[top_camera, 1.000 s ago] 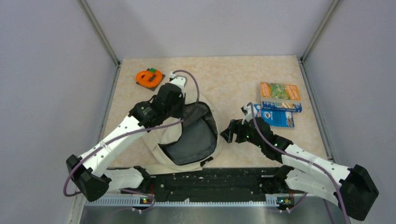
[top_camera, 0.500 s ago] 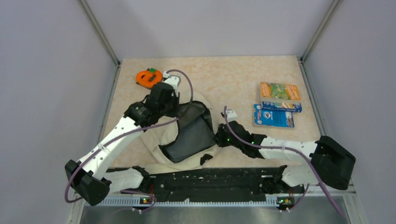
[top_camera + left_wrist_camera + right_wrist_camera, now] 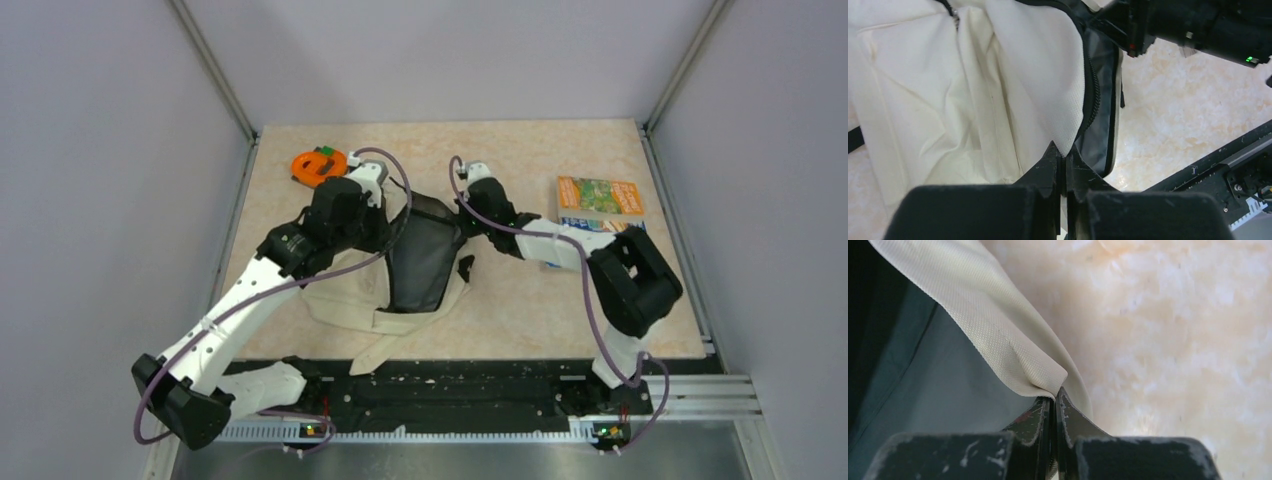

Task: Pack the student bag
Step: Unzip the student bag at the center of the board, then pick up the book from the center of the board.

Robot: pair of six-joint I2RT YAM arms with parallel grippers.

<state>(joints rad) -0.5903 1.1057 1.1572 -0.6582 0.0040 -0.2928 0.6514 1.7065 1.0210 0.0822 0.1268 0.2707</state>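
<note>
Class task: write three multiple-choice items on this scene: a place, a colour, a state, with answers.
1. Relative to the cream fabric backpack, the round orange object lies: A inside it; B beyond it, far left; C nearer the arm bases.
2. The backpack's exposed lining is: A dark grey; B red; C cream.
3. The right end effector is: A open in the air; B shut on the orange object; C shut on the backpack's cream edge.
Answers: B, it shows past the bag's far-left side; A, the opening shows dark; C, it pinches a fabric fold.
</note>
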